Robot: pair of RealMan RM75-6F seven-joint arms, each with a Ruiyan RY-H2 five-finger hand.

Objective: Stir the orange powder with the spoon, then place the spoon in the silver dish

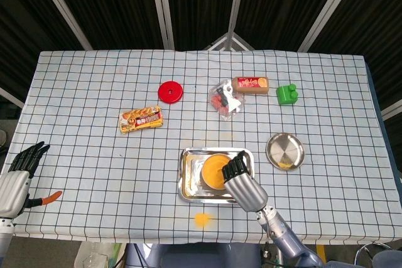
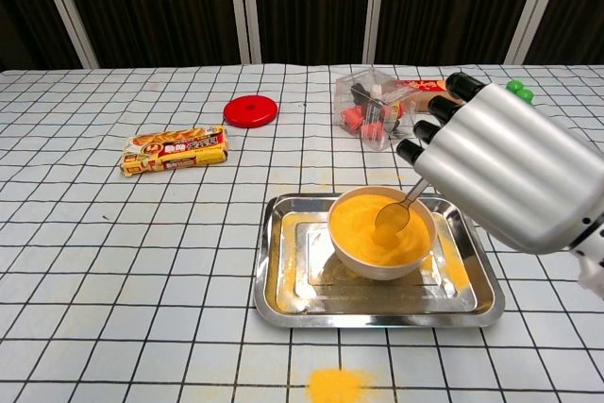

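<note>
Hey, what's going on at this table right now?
The robot's right hand holds a spoon with its bowl in the orange powder, which fills a bowl standing on a metal tray. The round silver dish sits to the right of the tray, without the spoon yet. The left hand rests idle at the table's left edge. Some powder has spilled in front of the tray.
</note>
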